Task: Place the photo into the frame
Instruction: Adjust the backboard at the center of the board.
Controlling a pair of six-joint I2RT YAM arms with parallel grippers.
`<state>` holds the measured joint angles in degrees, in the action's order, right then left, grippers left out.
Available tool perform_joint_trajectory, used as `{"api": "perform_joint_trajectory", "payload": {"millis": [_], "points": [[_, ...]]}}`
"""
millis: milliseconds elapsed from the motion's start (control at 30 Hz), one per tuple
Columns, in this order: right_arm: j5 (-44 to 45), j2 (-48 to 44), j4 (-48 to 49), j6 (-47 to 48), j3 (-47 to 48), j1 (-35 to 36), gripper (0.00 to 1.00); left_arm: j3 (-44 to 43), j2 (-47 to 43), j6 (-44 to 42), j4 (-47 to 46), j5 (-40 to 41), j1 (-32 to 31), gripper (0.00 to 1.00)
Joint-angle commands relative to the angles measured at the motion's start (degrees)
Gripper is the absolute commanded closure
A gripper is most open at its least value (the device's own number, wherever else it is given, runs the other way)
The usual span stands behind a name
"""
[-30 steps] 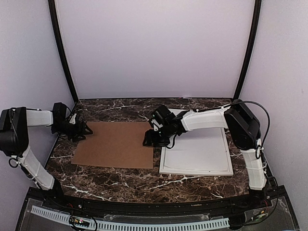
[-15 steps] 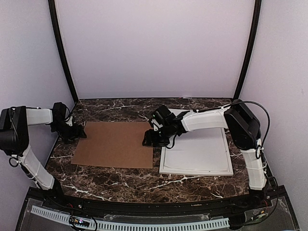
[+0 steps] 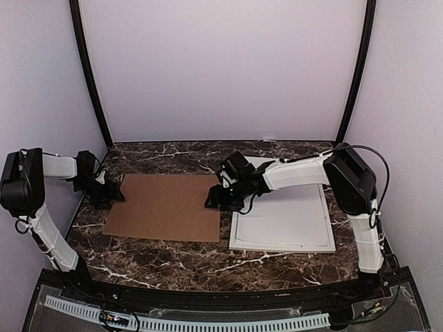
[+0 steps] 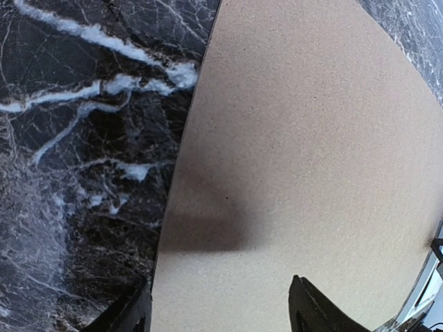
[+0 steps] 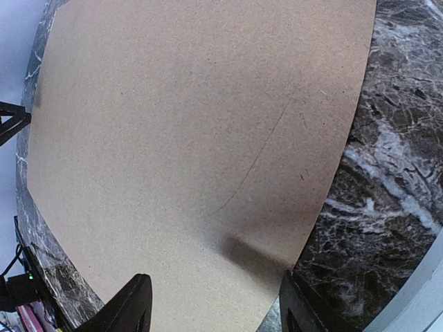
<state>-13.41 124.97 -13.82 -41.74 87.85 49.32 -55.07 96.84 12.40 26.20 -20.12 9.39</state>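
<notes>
With the left gripper [image 3: 111, 194] at the brown board's left edge, both it and the right gripper [image 3: 216, 200] stand spread and empty, the frame [image 3: 284, 221] waits at the right edge, and the photo is unseen, perhaps under the board.

Matt board [image 3: 166, 207], glossy marble table [image 3: 208, 259], smooth frame [image 3: 284, 218]

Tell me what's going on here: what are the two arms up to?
Both arms are at a brown board that lies flat on the marble table. The left gripper is at the board's left edge and the right gripper is at its right edge. Both have their jaws open and neither is holding anything. The white frame lies flat just right of the board. No photo is in view.
</notes>
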Motion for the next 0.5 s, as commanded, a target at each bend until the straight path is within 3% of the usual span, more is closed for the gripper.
{"api": "perform_joint_trajectory", "payload": {"millis": [0, 467], "points": [[-2.8, 1.7, -2.0, -3.0, -2.2, 0.8, 0.37, 2.5, 1.7, 0.8, -1.6, -14.0, -0.9, 0.32], [-0.2, -1.5, -6.3, -5.3, -4.7, -3.0, 0.34, 9.8, -4.0, 4.5, -6.0, -17.3, -1.7, 0.34]]}}
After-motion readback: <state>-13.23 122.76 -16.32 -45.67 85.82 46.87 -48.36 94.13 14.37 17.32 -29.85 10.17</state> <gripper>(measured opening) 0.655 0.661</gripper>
